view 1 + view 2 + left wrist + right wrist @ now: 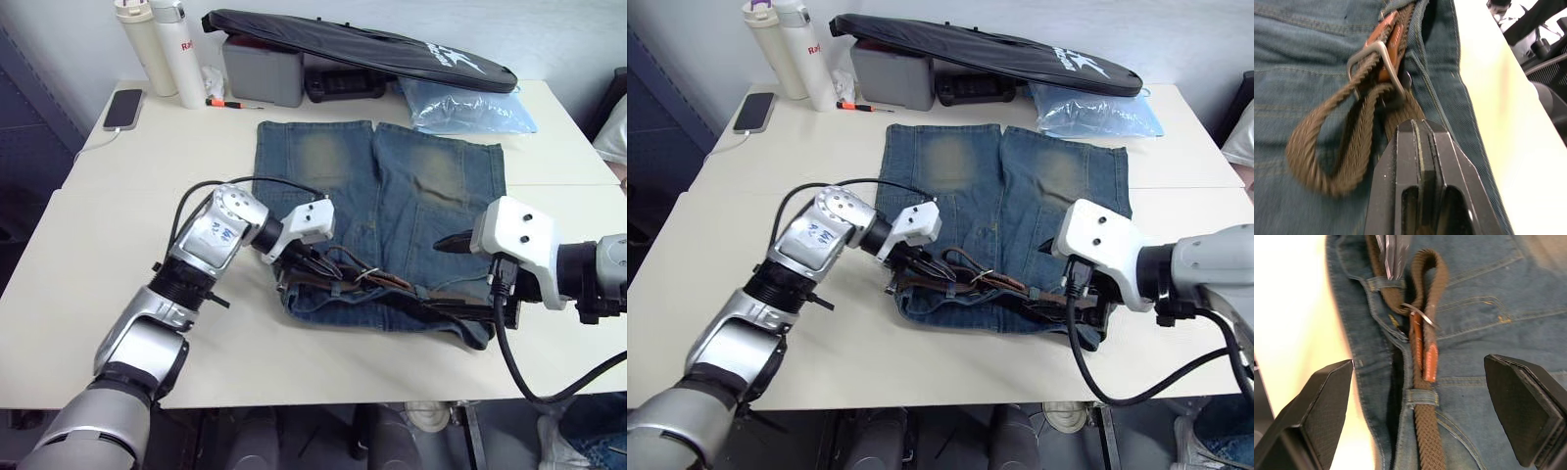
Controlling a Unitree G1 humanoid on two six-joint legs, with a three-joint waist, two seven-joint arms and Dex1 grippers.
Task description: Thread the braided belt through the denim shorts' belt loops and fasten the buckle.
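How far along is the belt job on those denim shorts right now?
Mostly done: the braided belt already runs under belt loops along the waistband of the denim shorts. In hand: the left gripper is shut on the belt beside the buckle, with the strap looped through it. The right gripper hangs open. Left: seating the buckle; fastening is unclear.

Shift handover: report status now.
Left end effector shut at braided belt. Right end effector open over denim shorts. Buckle unfastened. Nothing obstructing.
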